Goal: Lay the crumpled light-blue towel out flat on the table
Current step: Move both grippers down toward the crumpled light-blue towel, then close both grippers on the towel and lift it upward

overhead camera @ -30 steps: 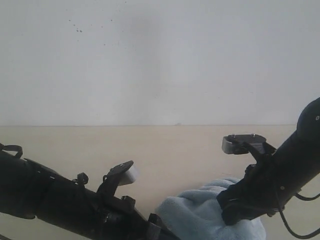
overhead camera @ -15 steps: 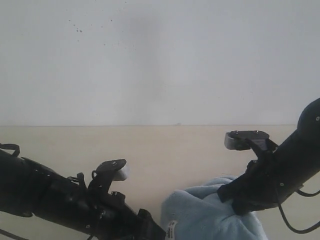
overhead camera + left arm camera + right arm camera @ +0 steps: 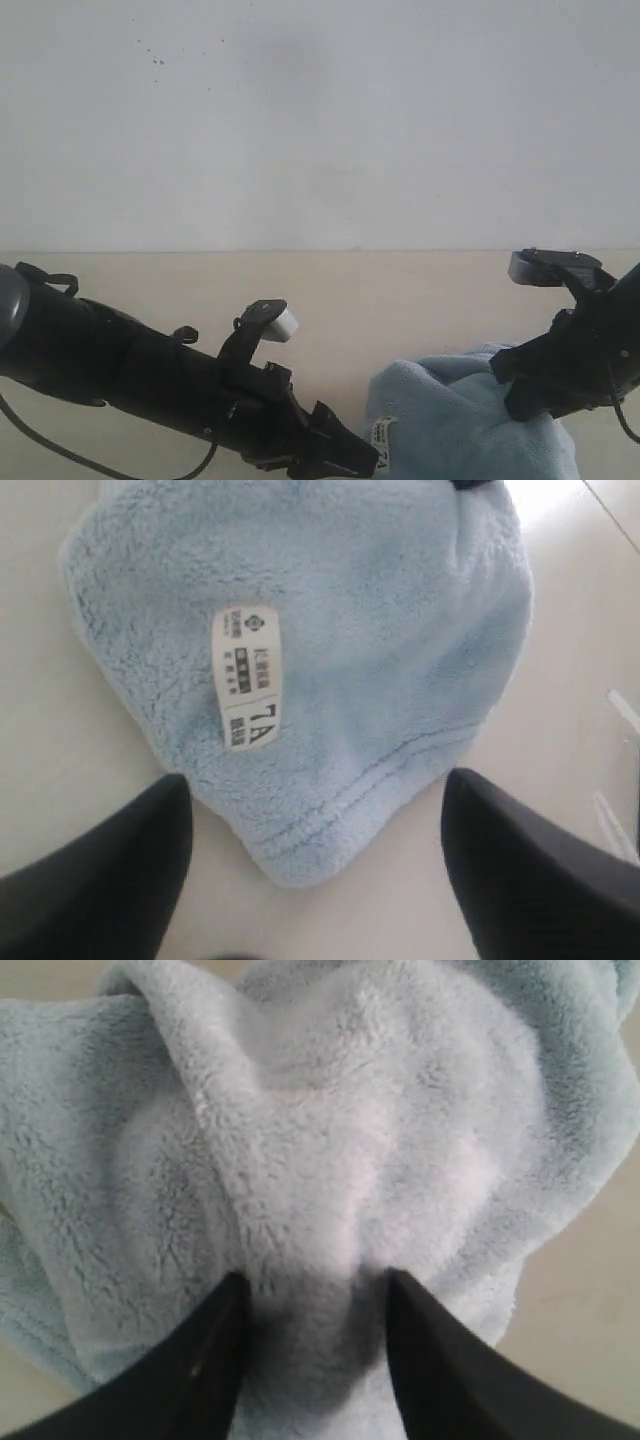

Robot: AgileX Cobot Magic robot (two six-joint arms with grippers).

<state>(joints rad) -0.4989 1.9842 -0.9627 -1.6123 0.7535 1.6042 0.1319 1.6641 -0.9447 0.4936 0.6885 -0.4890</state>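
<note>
**Op:** Where's the towel, and what does it look like?

**Spotter:** The light-blue towel (image 3: 465,420) is fluffy terry, bunched in a rounded heap on the table (image 3: 350,290), low right in the ext. view. The table is smooth, pale beige and matte, w/ a plain white wall (image 3: 320,120) behind. One rounded corner of the cloth lies flat. It shows a stitched hem line & a small white rectangular label (image 3: 248,677) w/ dark print.

**Op:** And my claws?

**Spotter:** Your left claw (image 3: 312,780) is spread wide. Its two smooth black fingers (image 3: 100,880) stand either side of that corner, one just beside the edge, w/ nothing held. Your right claw (image 3: 315,1280) is part-way apart & pressed down into the heap. A thick soft ridge of pile fills the gap & touches both black fingers (image 3: 200,1370). Can't tell if it's pinched or just lying btwn them.
</note>
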